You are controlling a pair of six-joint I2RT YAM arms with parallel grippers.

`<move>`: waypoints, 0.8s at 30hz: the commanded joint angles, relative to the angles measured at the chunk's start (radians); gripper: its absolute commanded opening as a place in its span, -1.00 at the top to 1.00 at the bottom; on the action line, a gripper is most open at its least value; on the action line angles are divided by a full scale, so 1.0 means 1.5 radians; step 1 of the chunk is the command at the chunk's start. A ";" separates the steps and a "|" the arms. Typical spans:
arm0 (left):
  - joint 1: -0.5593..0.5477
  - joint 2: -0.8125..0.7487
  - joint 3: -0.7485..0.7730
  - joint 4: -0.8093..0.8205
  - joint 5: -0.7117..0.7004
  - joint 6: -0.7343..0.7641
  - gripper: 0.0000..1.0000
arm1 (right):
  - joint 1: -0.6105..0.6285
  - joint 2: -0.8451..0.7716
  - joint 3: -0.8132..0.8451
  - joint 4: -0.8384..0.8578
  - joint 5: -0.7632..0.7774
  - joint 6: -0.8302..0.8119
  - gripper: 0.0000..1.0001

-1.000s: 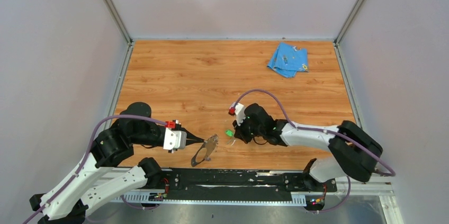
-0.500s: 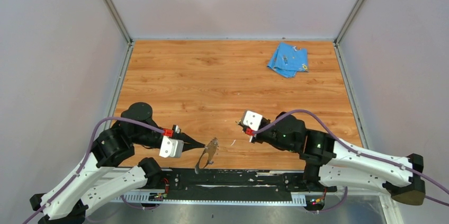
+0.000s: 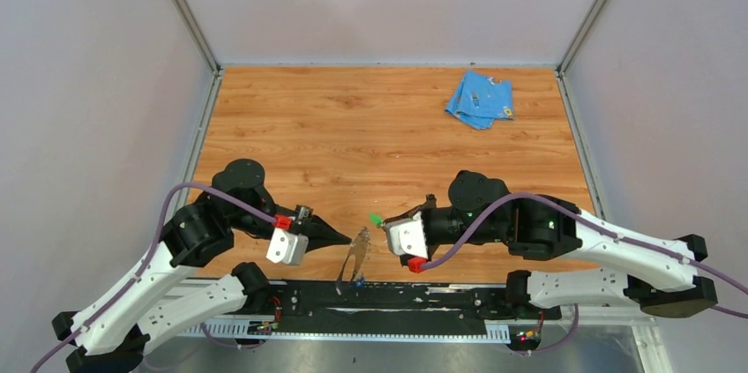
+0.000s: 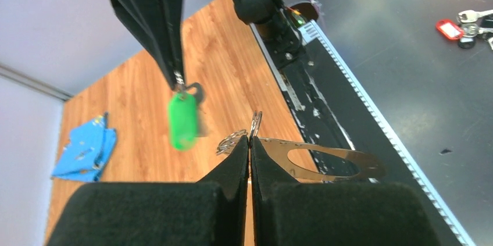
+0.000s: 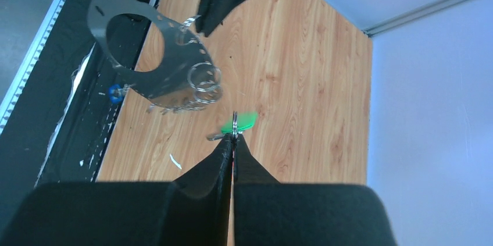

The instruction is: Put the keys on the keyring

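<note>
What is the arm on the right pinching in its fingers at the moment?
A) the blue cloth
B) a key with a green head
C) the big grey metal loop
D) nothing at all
B: the right arm's fingers are shut on the green-headed key, which sticks out just past their tips. The blue cloth lies far off, and the grey metal loop is in the left arm's fingers.

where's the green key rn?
Low centre of the top view: the green key is pinched in the fingers of the right gripper, just right of the keyring held by the left gripper.
</note>
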State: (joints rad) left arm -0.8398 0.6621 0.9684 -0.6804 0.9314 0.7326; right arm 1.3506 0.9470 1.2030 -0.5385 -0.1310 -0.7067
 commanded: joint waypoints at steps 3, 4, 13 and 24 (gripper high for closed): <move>0.003 -0.020 0.023 0.183 0.014 -0.086 1.00 | 0.024 0.003 0.059 -0.077 0.008 -0.091 0.99; 0.003 -0.019 0.025 0.200 0.019 -0.103 1.00 | 0.028 -0.001 0.066 -0.076 0.012 -0.096 0.99; 0.002 0.011 0.049 0.352 0.071 -0.277 1.00 | 0.051 -0.035 0.109 -0.065 -0.015 -0.124 1.00; -0.011 0.032 0.055 0.373 0.061 -0.309 1.00 | 0.065 -0.036 0.106 -0.022 -0.047 -0.146 1.00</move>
State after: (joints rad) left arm -0.8505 0.7013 1.0313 -0.1715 1.0271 0.2958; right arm 1.4254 0.8913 1.3624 -0.6098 -0.1806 -0.8921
